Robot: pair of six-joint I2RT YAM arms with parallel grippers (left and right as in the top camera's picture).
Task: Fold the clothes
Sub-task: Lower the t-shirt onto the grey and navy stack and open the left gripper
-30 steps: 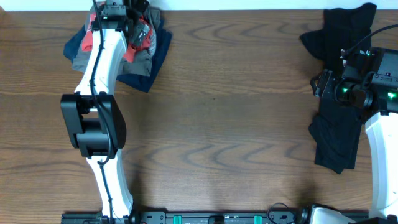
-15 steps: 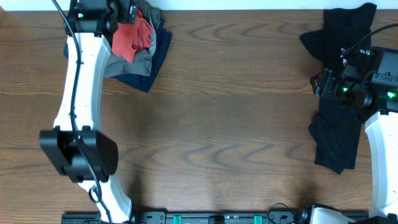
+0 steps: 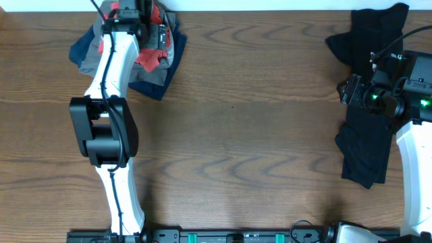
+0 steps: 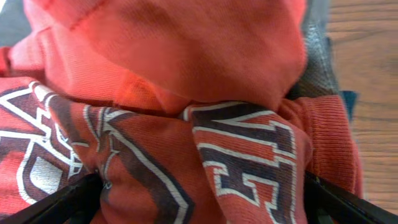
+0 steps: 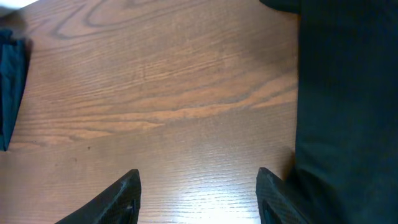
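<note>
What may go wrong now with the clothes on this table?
1. The red shirt lies bunched on the grey piece; a lift might drag both.
2. Both sit by the table's far edge; cloth might slip off.
3. The black shirt is crumpled, so hard to fold flat.

Your left arm (image 3: 111, 64): white links, black elbow housing, black cable. Your right arm (image 3: 412, 155): white, black wrist, green lights, probably LEDs.
</note>
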